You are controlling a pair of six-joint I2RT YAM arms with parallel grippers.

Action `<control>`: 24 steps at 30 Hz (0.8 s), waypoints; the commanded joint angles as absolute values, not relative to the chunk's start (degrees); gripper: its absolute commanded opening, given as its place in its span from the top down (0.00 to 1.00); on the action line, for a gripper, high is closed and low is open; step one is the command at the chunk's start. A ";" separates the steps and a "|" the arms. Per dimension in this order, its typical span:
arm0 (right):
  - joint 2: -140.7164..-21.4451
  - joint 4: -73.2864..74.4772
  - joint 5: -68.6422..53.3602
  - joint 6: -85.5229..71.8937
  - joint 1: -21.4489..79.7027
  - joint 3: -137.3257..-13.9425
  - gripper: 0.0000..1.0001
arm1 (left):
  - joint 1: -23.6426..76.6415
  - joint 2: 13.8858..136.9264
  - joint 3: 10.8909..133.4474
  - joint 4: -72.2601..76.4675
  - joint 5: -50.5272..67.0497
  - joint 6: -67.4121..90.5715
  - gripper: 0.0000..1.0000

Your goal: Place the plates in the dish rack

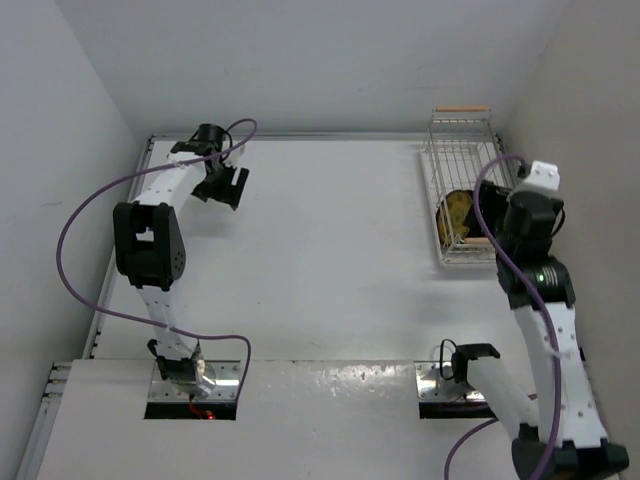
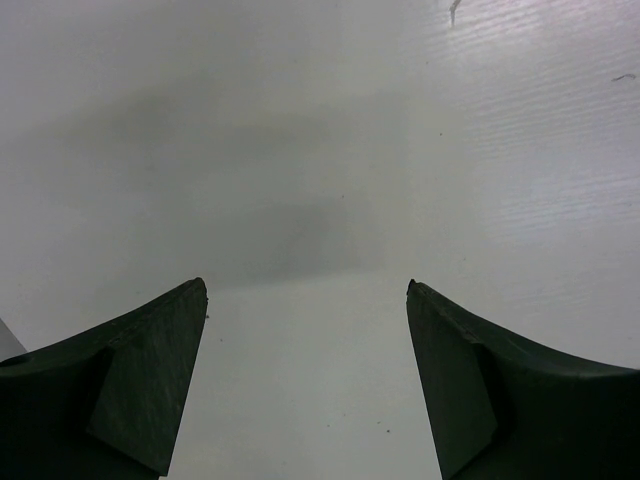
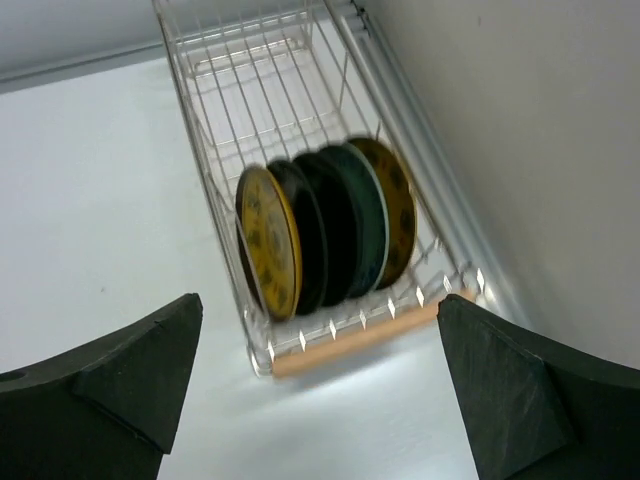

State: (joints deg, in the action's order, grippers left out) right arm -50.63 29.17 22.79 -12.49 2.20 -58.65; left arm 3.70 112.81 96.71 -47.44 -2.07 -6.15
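The dish rack [image 3: 360, 335], a white wire basket with wooden bar handles, stands against the right wall [image 1: 467, 109]. Several plates stand on edge side by side at its near end: a yellow patterned one [image 3: 263, 240] at the left, glossy black ones [image 3: 312, 235], a blue-green one [image 3: 370, 215] and another yellow one [image 3: 398, 205]. My right gripper [image 3: 320, 300] hangs open just in front of the rack's near handle, with nothing between its fingers. My left gripper [image 1: 228, 185] is far off at the back left, open [image 2: 305, 290] over bare table.
White walls close the table in at the back and on both sides; the right wall [image 3: 520, 120] runs right along the rack. Purple cables [image 1: 75, 225] loop beside both arms. The rack's far half [image 3: 250, 80] holds no plates.
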 commanded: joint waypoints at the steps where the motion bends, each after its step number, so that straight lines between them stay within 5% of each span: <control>1: -42.38 36.28 23.18 -27.11 1.67 -49.70 0.00 | 3.60 108.29 94.06 -47.29 -3.87 -6.50 0.15; 12: -28.39 64.15 45.42 -56.76 1.49 -45.08 0.00 | 7.03 102.13 82.98 -46.76 -6.68 -7.03 0.15; 24: -15.85 63.55 39.99 -54.67 1.67 -39.21 0.00 | 7.03 92.56 68.57 -44.30 -11.60 -9.84 0.15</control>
